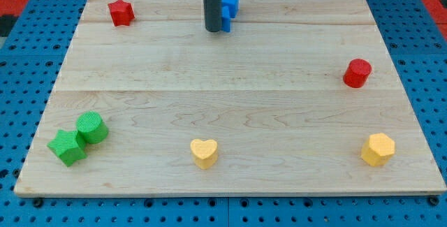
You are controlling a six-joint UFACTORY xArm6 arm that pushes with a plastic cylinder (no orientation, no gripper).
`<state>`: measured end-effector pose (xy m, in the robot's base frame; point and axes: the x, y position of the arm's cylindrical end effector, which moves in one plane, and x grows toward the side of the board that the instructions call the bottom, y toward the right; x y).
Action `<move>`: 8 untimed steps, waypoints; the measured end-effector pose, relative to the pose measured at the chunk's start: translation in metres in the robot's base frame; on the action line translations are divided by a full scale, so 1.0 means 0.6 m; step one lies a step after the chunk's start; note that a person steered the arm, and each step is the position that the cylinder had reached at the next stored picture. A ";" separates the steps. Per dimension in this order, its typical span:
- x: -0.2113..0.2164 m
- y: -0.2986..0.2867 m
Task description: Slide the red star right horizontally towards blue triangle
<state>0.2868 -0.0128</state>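
Note:
The red star (pixel 121 12) lies near the view's top left corner of the wooden board (pixel 230 108). The blue triangle (pixel 230 8) sits at the view's top centre, partly hidden behind my dark rod. My tip (pixel 213 29) rests on the board just left of and touching or nearly touching the blue block. The tip is well to the right of the red star, about a quarter of the board's width away.
A red cylinder (pixel 357 72) stands at the right. A yellow heart (pixel 204 153) and a yellow hexagon (pixel 378 149) lie along the bottom. A green cylinder (pixel 91 127) and a green star (pixel 68 147) touch at the bottom left.

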 end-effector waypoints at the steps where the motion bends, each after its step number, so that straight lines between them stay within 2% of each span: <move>1: -0.015 -0.013; 2: -0.055 -0.079; 3: -0.028 -0.143; 4: 0.048 -0.194; 5: 0.064 -0.279; 7: -0.052 -0.400; 8: -0.063 -0.357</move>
<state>0.2488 -0.2273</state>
